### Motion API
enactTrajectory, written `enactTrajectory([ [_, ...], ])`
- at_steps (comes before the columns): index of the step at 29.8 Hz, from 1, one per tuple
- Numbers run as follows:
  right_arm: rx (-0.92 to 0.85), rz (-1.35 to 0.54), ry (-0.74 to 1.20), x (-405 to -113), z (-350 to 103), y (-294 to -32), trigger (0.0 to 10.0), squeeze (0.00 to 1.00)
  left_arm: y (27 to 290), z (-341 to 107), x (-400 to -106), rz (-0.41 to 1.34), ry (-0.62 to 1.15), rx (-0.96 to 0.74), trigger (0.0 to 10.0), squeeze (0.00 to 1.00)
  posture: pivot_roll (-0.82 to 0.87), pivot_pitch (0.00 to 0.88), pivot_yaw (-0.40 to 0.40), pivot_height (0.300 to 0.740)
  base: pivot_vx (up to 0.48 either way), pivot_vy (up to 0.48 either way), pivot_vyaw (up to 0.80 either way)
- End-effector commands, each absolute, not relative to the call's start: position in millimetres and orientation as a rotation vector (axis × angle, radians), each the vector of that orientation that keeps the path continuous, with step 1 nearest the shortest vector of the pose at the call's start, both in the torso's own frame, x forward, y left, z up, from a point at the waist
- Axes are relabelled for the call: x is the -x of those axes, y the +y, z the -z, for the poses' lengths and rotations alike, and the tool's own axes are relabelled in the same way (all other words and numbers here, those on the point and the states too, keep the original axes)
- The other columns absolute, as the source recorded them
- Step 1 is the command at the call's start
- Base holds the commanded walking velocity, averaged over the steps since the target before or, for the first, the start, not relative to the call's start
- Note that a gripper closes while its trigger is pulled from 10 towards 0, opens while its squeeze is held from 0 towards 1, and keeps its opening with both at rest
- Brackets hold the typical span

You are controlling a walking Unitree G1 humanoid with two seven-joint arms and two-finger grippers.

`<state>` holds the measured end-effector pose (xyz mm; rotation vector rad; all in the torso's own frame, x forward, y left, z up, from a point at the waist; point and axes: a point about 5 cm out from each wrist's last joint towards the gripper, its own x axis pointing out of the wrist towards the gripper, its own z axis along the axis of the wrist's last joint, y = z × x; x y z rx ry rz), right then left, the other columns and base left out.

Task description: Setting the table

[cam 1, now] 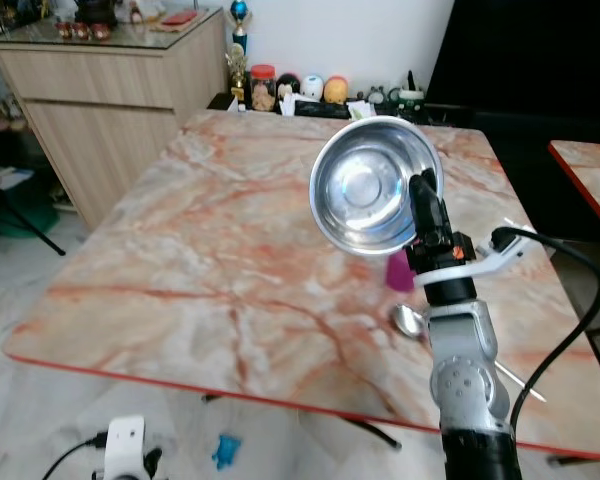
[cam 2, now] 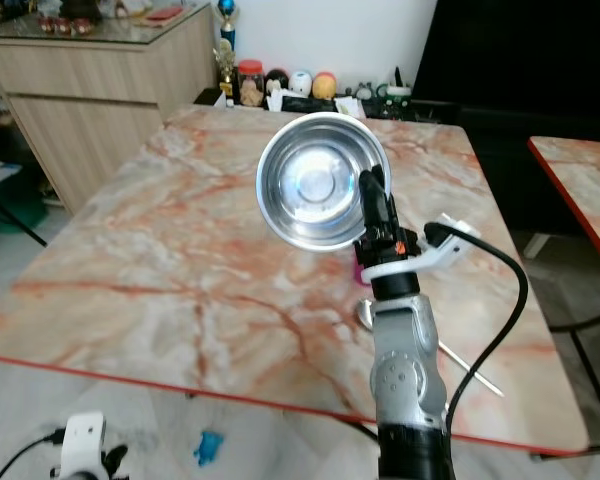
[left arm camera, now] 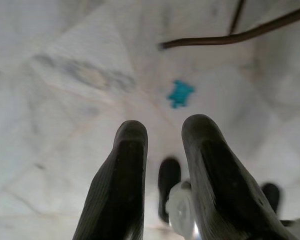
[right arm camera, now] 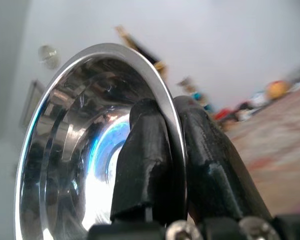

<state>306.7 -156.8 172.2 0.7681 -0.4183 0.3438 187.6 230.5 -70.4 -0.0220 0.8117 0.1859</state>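
Right hand (cam 1: 425, 190) is raised above the bench (cam 1: 180, 270), its two black fingers (right arm camera: 145, 150) pinched onto the rim of a steel bowl (cam 1: 370, 185), one finger inside the rim and one outside. The bowl is held up in the air on its edge, tilted so that its shiny inside faces the head camera, and it hangs over the far right part of the marbled bench top without touching it.

On the bench, just beside the silver arm, lies a metal spoon (cam 1: 410, 320), its handle running out toward the near right edge. A small pink thing (cam 1: 400, 272) stands close behind the spoon, partly hidden by the arm; what it is cannot be made out.

Left hand (left arm camera: 165, 170) hangs low beside the bench, pointing down at the pale tiled floor (left arm camera: 65, 75), its fingers parted with a narrow gap and nothing between them. A small blue scrap (left arm camera: 180, 93) lies on the floor below it.

A wooden cabinet (cam 1: 110, 90) stands at the far left, and a row of small ornaments (cam 1: 300, 90) lines the wall behind the bench.
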Motion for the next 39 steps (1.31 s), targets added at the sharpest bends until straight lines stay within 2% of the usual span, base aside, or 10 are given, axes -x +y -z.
enactTrajectory([
  [1, -0.767, -0.381, -0.459, -308, -185, -150, 10.0, 0.00, 236, 71, -184, -0.199, 0.818, 0.015, 10.0, 0.00, 0.07, 0.000, -0.004, 0.740, 0.000, -0.368, 0.00],
  [31, -0.723, -0.327, -0.425, -307, -177, -153, 10.0, 0.00, 233, 73, -182, -0.182, 0.832, 0.011, 10.0, 0.00, 0.05, 0.000, 0.002, 0.740, 0.000, -0.365, 0.00],
  [39, -0.710, -0.263, -0.388, -306, -164, -164, 10.0, 0.00, 230, 72, -186, -0.168, 0.825, 0.006, 10.0, 0.00, 0.04, 0.000, 0.001, 0.740, 0.000, -0.366, 0.00],
])
